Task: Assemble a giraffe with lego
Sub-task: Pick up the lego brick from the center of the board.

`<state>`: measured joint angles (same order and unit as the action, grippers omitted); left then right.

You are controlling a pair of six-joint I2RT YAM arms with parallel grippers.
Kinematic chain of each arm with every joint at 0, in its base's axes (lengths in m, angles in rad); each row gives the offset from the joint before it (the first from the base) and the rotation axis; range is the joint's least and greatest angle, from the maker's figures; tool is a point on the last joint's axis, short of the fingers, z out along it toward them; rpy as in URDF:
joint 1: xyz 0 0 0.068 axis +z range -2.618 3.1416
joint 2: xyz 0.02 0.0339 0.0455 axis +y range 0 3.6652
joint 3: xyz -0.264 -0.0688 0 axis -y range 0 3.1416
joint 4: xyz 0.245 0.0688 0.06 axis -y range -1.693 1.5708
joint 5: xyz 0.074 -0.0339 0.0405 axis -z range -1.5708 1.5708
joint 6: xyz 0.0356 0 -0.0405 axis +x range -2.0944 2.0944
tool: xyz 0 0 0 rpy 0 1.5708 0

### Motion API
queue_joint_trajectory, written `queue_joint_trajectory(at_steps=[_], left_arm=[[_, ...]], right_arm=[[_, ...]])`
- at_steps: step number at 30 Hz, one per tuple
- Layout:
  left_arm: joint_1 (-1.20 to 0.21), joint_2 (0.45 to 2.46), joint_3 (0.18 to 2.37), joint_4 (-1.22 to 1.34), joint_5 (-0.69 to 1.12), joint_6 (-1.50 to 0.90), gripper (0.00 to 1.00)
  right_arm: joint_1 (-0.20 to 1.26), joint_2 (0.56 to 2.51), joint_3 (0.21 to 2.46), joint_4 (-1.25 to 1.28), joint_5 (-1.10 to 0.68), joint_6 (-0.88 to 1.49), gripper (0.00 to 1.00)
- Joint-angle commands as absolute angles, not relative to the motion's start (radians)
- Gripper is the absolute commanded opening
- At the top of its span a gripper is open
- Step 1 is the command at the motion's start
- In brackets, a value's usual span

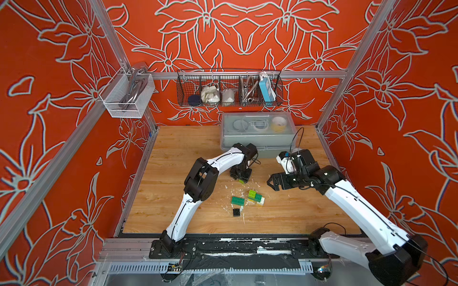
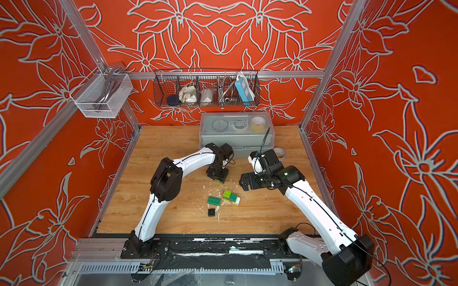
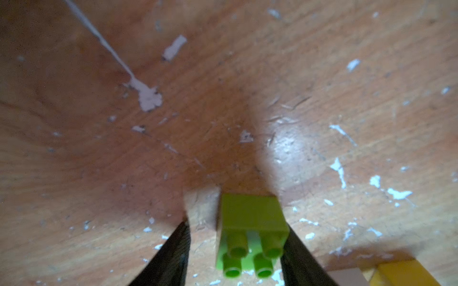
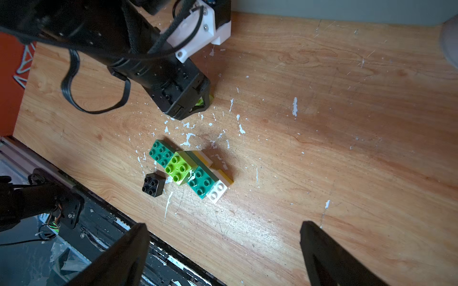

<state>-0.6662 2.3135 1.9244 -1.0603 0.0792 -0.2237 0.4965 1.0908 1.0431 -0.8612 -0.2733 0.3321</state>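
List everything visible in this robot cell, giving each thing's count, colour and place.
table: one, wooden, cell floor
part-built giraffe: one, white, yellow, green, lime, mid-table
dark green brick: one, green, beside the giraffe
black brick: one, black, near the dark green brick
lime green brick: one, lime, between the left gripper fingers
storage box: one, grey, table's back
wire basket: one, black, back rail
mesh basket: one, white, side rail
left gripper: one, black, open around the lime green brick
right gripper: one, black, open, empty

A robot lab test cell is indicated: alu. extrusion frame [image 1: 309, 74], printed floral backdrop panels [image 1: 247, 32], 2 arms [image 1: 178, 215] bolted to a base rail [image 1: 235, 247] w/ exposed wiring [image 1: 183, 262], scuffed wood bench top [image 1: 173, 153], wire basket [image 1: 183, 94] hung at back.
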Motion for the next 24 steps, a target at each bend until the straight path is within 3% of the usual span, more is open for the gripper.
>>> queue_joint_trajectory(at_steps=[1, 5, 16, 19, 24], left_arm=[[-0.676, 2.328, 1.947, -1.064, 0.073, -0.222, 0.53], [-0.681, 2.324, 1.943, -1.053, 0.074, -0.224, 0.43], [-0.686, 2.284, 1.889, -1.010, 0.078, -0.241, 0.30], [-0.687, 2.238, 1.837, -1.002, 0.085, -0.255, 0.16], [-0.715, 2.044, 1.684, -0.987, 0.091, -0.334, 0.16]], right_arm=[[0.489, 1.083, 1.024, -0.874, -0.297, 0.337, 1.00], [0.486, 1.080, 1.019, -0.876, -0.295, 0.335, 1.00], [0.480, 1.079, 1.015, -0.880, -0.297, 0.339, 1.00], [0.477, 1.073, 1.007, -0.882, -0.291, 0.341, 1.00], [0.464, 1.066, 1.008, -0.911, -0.255, 0.353, 1.00]])
